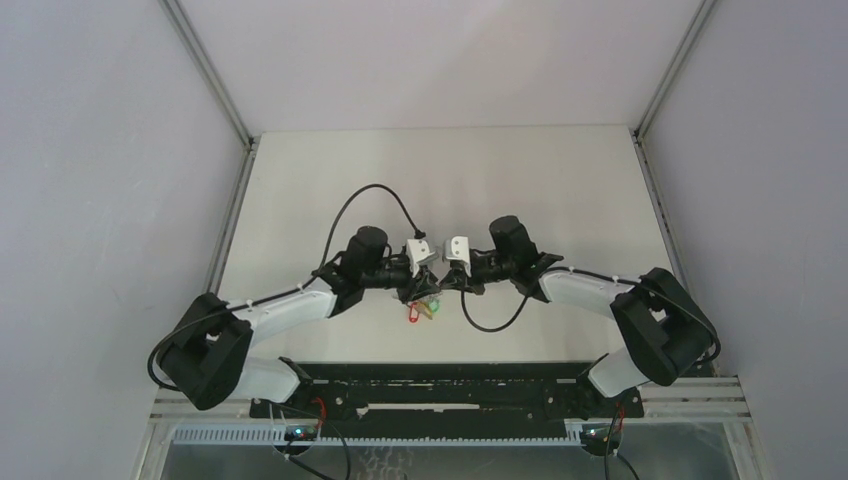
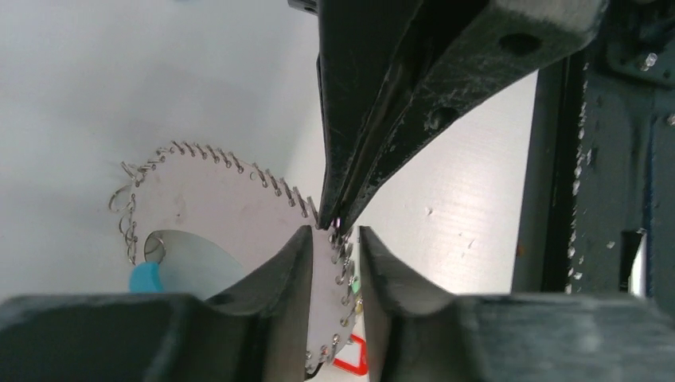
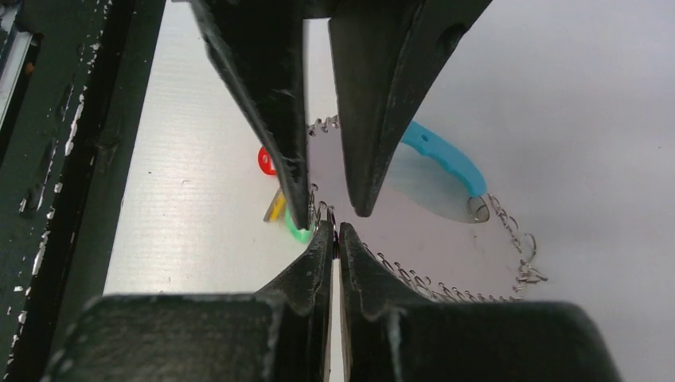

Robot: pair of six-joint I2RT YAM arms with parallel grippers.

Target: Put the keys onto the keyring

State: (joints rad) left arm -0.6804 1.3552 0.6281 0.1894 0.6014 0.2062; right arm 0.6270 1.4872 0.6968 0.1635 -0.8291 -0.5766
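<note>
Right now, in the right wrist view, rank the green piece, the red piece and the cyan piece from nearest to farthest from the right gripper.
1. The green piece: just left of the right gripper, almost at its tips.
2. The red piece: farther off, up and to the left.
3. The cyan piece: farthest, up and to the right.

From above, my left tool (image 1: 430,289) and right tool (image 1: 448,285) hide most of the keyring (image 1: 425,306); the rest shows too small to tell.
</note>
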